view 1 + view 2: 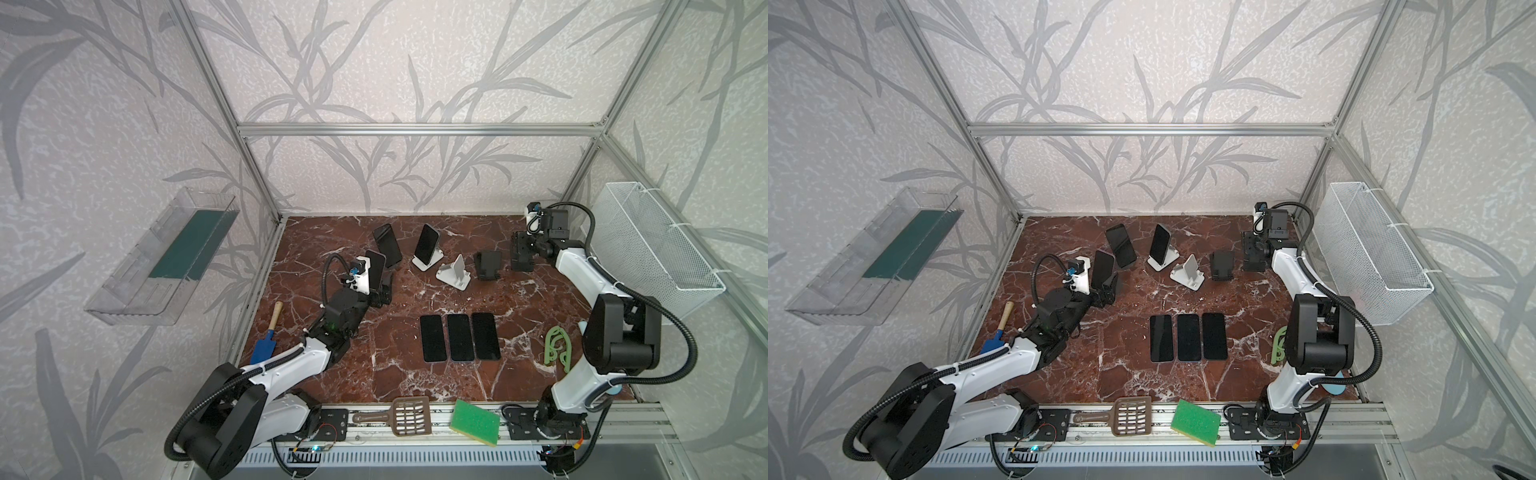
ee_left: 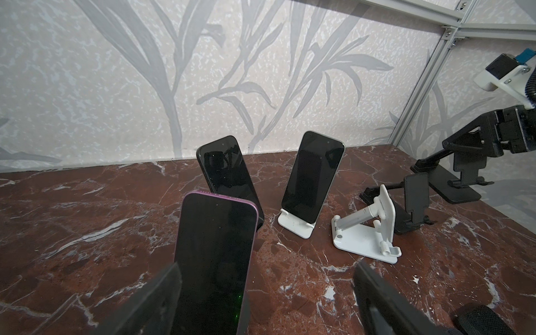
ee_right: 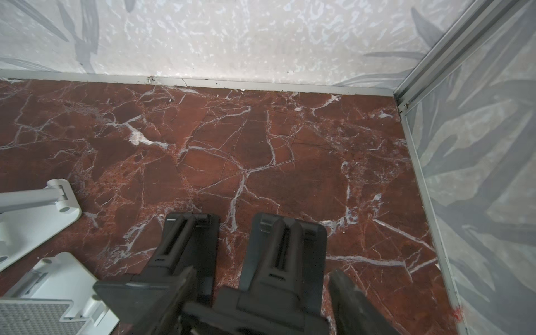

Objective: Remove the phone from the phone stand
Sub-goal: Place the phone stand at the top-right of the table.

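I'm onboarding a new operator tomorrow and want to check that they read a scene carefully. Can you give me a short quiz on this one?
1. How many phones lie flat in a row on the table?
2. True or false: the white stand nearest that row holds a phone.
3. Which phone is the open left end effector closest to? A) the purple-edged phone; B) the phone on a white stand; C) a flat phone.
Key: 1. three. 2. false, it is empty. 3. A.
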Controlling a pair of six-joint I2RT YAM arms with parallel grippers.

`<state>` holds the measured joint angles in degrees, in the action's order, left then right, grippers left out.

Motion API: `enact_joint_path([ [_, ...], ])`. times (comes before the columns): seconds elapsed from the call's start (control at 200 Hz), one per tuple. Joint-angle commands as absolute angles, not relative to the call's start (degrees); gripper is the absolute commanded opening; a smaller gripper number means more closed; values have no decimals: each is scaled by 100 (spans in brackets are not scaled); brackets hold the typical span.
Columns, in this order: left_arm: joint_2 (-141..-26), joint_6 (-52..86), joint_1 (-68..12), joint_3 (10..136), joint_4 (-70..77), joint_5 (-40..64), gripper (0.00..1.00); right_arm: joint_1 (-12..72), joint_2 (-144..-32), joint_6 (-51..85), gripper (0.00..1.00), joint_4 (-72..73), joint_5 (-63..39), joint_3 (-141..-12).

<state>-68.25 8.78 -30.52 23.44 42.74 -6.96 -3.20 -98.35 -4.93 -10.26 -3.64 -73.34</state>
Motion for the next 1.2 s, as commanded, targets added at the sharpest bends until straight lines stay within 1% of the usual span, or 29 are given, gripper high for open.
enact_joint_path([
  [0.0,-6854,923,-3028,2531,4385,-661,93,-331,-10097,-710,58,-477,-709,-7242],
  [0.12,-6872,946,-3026,2533,4399,-658,93,-386,-10275,-768,58,-130,-1030,-7141],
  [0.345,-7011,1010,-3027,2659,4395,-521,93,-396,-10577,-961,58,-4,-943,-7189],
  [0.57,-7142,1017,-3031,2716,4458,-496,93,-404,-10703,-1045,61,125,-998,-7053],
  [0.725,-7089,980,-3029,2733,4458,-440,93,-404,-10632,-1049,70,286,-976,-6922],
  [0.765,-7059,952,-3031,2745,4440,-448,93,-404,-10602,-1059,75,347,-988,-6863],
  [0.85,-6973,893,-3027,2744,4387,-515,93,-404,-10541,-1002,88,448,-940,-6777],
  [0.91,-6907,896,-3032,2742,4359,-602,93,-404,-10480,-980,94,451,-942,-6759],
  [1.055,-6655,784,-3023,2887,4210,-632,93,-396,-10229,-880,100,283,-757,-6812],
  [1.195,-6513,515,-2978,3335,3731,-649,94,-396,-9861,-703,99,-24,-625,-6956],
])
